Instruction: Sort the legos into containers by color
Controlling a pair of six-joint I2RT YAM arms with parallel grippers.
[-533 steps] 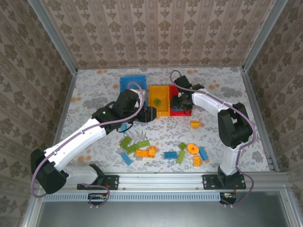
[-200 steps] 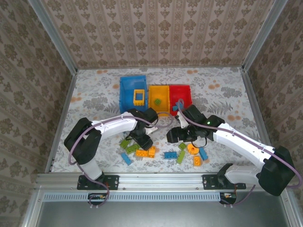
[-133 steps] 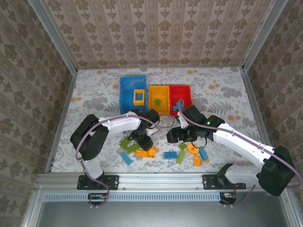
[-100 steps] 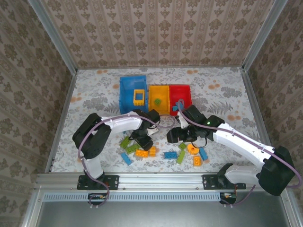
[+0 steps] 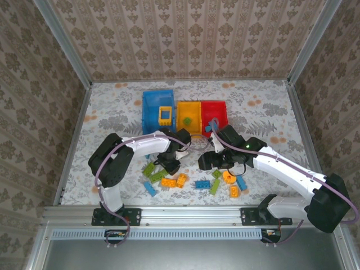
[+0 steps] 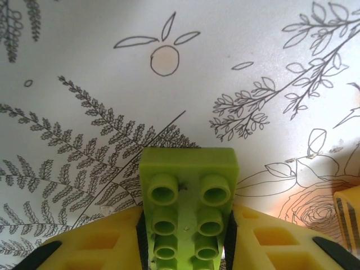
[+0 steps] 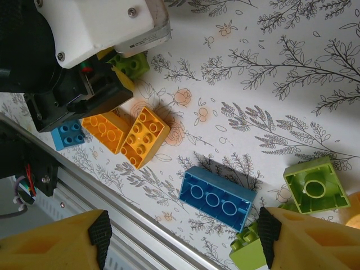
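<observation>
Left end effector (image 6: 188, 233) is narrow, its fingers (image 6: 101, 244) set against both long sides of a lime green brick (image 6: 188, 191) that appears to rest on the table (image 5: 112, 112). Right end effector (image 7: 185, 242) is wide and holds nothing, poised over a blue brick (image 7: 217, 198).

Advice: confirm a square grip, then lift straight up, since orange bricks (image 5: 174, 180) lie just beside. The orange-yellow bin (image 5: 181, 109) holds a green piece, so it is the likely target. The table between is open, but the right arm is near, so the left should route on its own side.
</observation>
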